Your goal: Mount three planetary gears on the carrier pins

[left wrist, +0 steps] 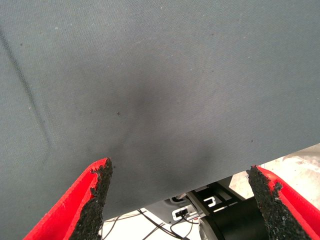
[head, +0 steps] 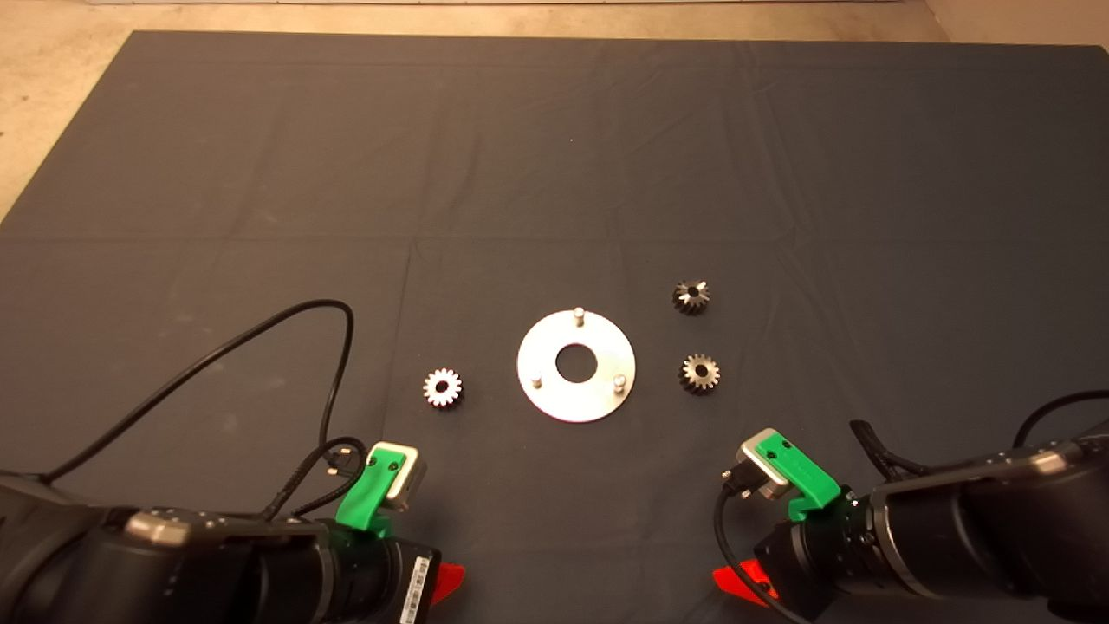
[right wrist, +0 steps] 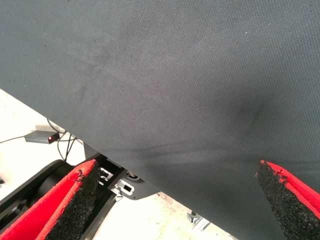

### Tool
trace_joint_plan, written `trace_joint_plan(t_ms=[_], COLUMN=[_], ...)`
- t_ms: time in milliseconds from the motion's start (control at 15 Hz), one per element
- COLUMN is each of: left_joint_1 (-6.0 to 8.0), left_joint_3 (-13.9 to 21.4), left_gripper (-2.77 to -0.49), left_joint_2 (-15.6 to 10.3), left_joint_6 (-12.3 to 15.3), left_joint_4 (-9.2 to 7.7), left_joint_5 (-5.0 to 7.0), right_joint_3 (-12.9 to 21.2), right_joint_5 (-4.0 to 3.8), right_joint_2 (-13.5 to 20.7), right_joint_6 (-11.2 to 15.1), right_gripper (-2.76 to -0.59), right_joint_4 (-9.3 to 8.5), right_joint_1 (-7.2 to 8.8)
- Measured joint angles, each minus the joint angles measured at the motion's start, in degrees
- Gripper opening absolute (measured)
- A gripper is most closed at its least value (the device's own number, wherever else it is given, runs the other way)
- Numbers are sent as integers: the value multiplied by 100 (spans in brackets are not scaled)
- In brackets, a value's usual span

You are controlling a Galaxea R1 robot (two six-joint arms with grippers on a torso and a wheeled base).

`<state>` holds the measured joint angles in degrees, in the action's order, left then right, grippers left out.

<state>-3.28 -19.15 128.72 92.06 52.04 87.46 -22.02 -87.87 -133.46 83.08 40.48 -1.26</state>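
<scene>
Evidently nothing is being fitted yet: the left gripper (left wrist: 180,200), partly open, and right gripper (right wrist: 177,200), open, are both waiting empty at the mat's (head: 260,173) near edge, the three planetary gears (head: 443,387) are lying loose beside the disc (head: 606,347), and its carrier pins (head: 579,316) are standing bare.

Your desk is covered by a dark grey mat (head: 554,156), creased with fold lines that cross it lengthwise and sideways (one long crease runs straight across the middle). Past the mat's far edge and its far left corner you can see a pale beige floor (head: 52,95), lightly mottled, and a lighter strip along the very top. The light falls evenly, with soft shadows only. In the wrist views, beyond the mat's near edge, you get a whitish floor (right wrist: 30,115) with loose cables and a small grey box (right wrist: 42,137) showing a red light.
</scene>
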Motion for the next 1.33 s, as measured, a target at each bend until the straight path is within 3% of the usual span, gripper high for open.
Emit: trace_joint_plan(t_ms=[600, 1200, 1333], left_joint_1=[0, 0, 0], left_joint_3=[0, 6, 6], left_gripper=[-134, -134, -134], left_joint_2=[5, 129, 144], left_joint_6=[0, 0, 0], left_joint_4=[0, 1, 0], left_joint_5=[0, -1, -2], right_joint_3=[0, 0, 0], right_joint_5=[5, 2, 6], right_joint_2=[107, 294, 343], right_joint_6=[-15, -378, -423], right_gripper=[-100, -100, -100], right_joint_4=[0, 0, 0], right_joint_1=[-1, 4, 205])
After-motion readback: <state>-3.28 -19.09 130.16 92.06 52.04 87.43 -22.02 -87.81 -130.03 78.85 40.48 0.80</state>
